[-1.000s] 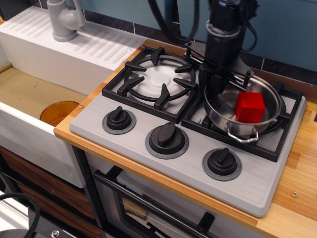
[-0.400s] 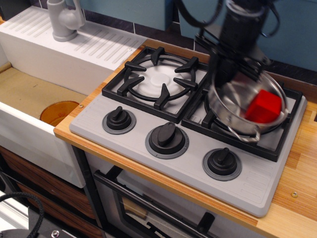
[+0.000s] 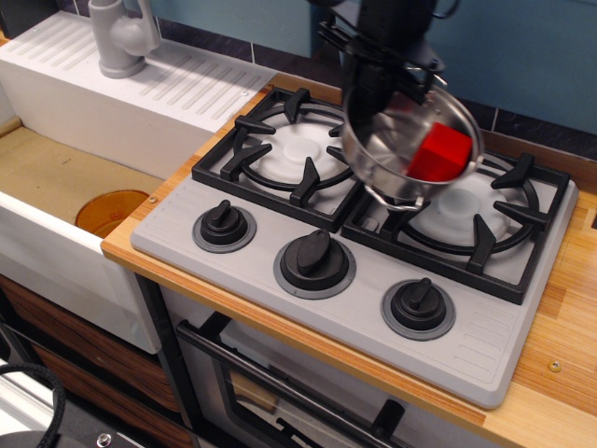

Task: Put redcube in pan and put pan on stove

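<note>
Steel pan [image 3: 396, 149], tilted with the redcube [image 3: 438, 153] inside, hangs in your hand [image 3: 378, 70], which grips its far rim above the middle of the stove [image 3: 280, 233]; next, judge a level lowering onto a grate.

A white sink [image 3: 56, 243] with grey faucet [image 3: 121, 37] adjoins the wooden counter [image 3: 560, 373].
</note>
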`<action>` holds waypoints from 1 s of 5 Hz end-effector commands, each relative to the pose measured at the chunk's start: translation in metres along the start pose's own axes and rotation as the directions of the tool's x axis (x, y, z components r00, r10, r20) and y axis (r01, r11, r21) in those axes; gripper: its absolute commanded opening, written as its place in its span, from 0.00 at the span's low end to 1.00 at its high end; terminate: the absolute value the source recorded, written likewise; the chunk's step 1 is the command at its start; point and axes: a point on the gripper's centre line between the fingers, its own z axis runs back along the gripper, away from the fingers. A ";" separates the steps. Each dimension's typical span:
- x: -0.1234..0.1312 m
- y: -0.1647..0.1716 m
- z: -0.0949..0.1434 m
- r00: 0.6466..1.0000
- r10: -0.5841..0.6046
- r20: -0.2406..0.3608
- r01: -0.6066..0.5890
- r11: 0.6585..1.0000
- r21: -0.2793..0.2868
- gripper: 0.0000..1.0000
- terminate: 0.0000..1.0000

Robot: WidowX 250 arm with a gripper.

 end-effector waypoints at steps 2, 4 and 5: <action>0.005 0.049 0.009 0.996 -0.043 0.075 0.041 0.999 0.025 0.00 0.00; 0.001 0.070 -0.009 0.994 -0.057 0.089 0.056 0.998 0.013 0.00 0.00; -0.003 0.075 -0.020 0.993 -0.060 0.101 0.060 0.998 0.002 0.00 0.00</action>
